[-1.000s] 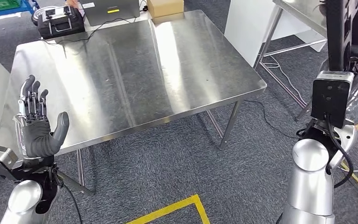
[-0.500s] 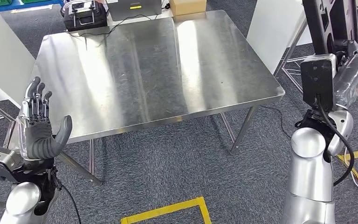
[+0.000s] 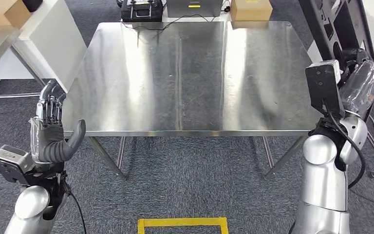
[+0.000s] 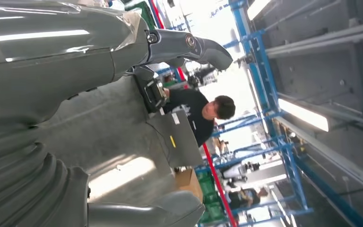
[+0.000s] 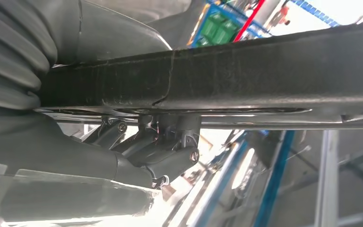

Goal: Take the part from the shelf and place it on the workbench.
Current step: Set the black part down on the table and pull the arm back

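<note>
On the grey carpet nearest me lies a yellow tape outline [image 3: 182,223]. My left hand [image 3: 53,129] is raised at the near left corner of the steel bench [image 3: 185,78], upright, fingers pointing up, holding nothing. My right hand [image 3: 365,85], wrapped in clear plastic, is held up at the bench's right edge, gripping a long black part [image 3: 333,27] that stands upright; from the right wrist I see its fingers [image 5: 170,151] curled under that dark bar. On the far edge sit a black device [image 3: 141,9], a grey box [image 3: 194,7] with a yellow label I cannot read, and a cardboard box [image 3: 251,9]. A person [image 4: 203,111] stands behind the bench.
</note>
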Controlling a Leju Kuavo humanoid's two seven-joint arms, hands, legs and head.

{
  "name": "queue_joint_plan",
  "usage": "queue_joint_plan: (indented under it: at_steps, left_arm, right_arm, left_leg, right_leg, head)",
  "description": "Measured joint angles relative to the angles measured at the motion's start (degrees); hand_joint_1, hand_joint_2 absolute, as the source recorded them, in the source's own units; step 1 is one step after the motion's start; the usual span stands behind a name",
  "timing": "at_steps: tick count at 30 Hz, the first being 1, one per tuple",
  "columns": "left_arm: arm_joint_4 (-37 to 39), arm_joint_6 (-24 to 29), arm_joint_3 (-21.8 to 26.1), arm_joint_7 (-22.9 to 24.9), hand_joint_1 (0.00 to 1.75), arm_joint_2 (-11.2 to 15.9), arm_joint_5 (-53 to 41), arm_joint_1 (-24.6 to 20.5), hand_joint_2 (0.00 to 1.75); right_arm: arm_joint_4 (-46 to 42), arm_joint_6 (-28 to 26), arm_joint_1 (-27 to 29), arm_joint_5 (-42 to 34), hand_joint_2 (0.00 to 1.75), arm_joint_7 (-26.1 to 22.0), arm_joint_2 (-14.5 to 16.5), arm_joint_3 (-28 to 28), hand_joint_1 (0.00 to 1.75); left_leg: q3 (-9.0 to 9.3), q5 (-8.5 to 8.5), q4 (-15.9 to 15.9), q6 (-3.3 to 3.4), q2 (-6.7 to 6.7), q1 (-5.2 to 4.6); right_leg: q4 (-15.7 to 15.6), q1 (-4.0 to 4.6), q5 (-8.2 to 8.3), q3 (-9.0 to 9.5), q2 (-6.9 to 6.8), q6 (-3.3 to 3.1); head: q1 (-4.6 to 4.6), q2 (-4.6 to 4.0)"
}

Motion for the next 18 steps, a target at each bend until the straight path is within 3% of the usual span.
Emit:
queue_joint_plan:
  at_steps: [2,4,6,8,10,11,12,13,15,17,18]
  left_arm:
    - [0.44,-0.14,-0.12,-0.02,0.00,-0.15,-0.24,-0.38,1.75]
    - [0.85,-0.26,-0.28,-0.01,0.00,-0.20,-0.42,-0.57,1.75]
    - [1.22,-0.26,-0.51,0.00,0.00,-0.21,-0.50,-1.00,1.75]
    - [1.59,-0.15,-0.75,0.00,0.00,-0.25,-0.56,-1.73,1.75]
    - [2.04,0.02,-0.94,0.03,0.00,-0.28,-0.56,-2.09,1.75]
    - [2.25,0.07,-0.99,0.05,0.00,-0.28,-0.52,-2.13,1.75]
    - [2.42,0.09,-1.03,0.08,0.00,-0.28,-0.49,-2.17,1.75]
    - [2.51,0.09,-1.05,0.09,0.00,-0.27,-0.45,-2.25,1.75]
    - [2.58,0.10,-1.07,0.09,0.00,-0.26,-0.43,-2.51,1.75]
    - [2.64,0.11,-1.10,0.11,0.00,-0.25,-0.42,-2.84,1.75]
    - [2.68,0.13,-1.13,0.13,0.00,-0.24,-0.39,-2.91,1.75]
  right_arm:
    - [0.11,0.46,0.14,0.89,1.75,0.14,0.12,0.01,1.75]
    - [0.34,0.97,0.22,1.89,1.75,0.52,0.45,0.03,1.75]
    - [0.64,1.38,0.11,2.87,1.75,0.95,0.81,0.06,1.75]
    - [1.04,1.62,0.02,3.59,1.75,1.16,1.00,0.07,1.75]
    - [1.68,1.75,-0.03,4.12,1.75,1.20,1.20,0.07,1.75]
    - [2.03,1.79,-0.05,4.33,1.75,1.20,1.33,0.08,1.75]
    - [2.33,1.82,-0.07,4.47,1.75,1.20,1.50,0.08,1.75]
    - [2.59,1.83,-0.13,4.53,1.75,1.20,1.67,0.08,1.75]
    - [2.91,1.84,-0.40,4.57,1.75,1.20,1.93,0.08,1.75]
    - [3.18,1.84,-0.76,4.61,1.75,1.20,2.05,0.08,1.75]
    - [3.33,1.84,-0.89,4.65,1.75,1.20,2.10,0.08,1.75]
  left_leg:
    - [-0.59,-0.21,0.53,-0.71,-1.11,0.01]
    - [-0.95,-0.18,0.57,-1.14,-1.48,0.13]
    - [-1.94,-1.34,2.56,-1.57,1.12,0.04]
    - [-4.98,-4.35,8.66,-1.95,4.65,0.01]
    - [-8.69,-6.87,15.55,-2.09,5.83,0.16]
    - [-9.49,-6.84,16.81,-2.01,6.02,0.16]
    - [-9.10,-5.80,15.81,-1.83,6.16,0.13]
    - [-7.33,-3.90,12.37,-1.48,6.66,0.02]
    - [-3.09,-1.03,4.52,-0.52,9.29,-0.58]
    - [-1.22,-0.43,1.04,0.08,10.94,-1.24]
    - [-1.24,-0.43,1.02,0.20,10.57,-1.40]
  right_leg:
    - [-2.14,0.04,0.64,1.11,0.57,-0.81]
    - [-2.07,0.21,0.71,1.25,-0.61,-1.94]
    - [-2.14,0.10,0.71,1.41,-1.65,-2.82]
    - [-2.16,0.34,0.56,1.53,-2.73,-3.46]
    - [-2.15,0.70,0.40,1.57,-3.99,-3.76]
    - [-2.15,0.84,0.30,1.62,-4.69,-3.89]
    - [-2.15,0.97,0.19,1.72,-5.35,-4.01]
    - [-2.15,1.11,0.05,1.91,-6.05,-4.09]
    - [-2.26,1.49,-0.30,2.40,-7.38,-4.06]
    - [-2.47,1.70,-0.58,2.77,-8.67,-3.70]
    - [-2.63,1.75,-0.67,2.92,-9.36,-3.44]
  head:
    - [0.09,0.00]
    - [0.02,0.00]
    - [-0.28,0.00]
    - [-0.59,0.00]
    - [-0.64,0.00]
    - [-0.66,0.00]
    - [-0.66,0.00]
    - [-0.66,0.00]
    - [-0.58,0.00]
    - [-0.59,0.00]
    - [-0.64,0.00]
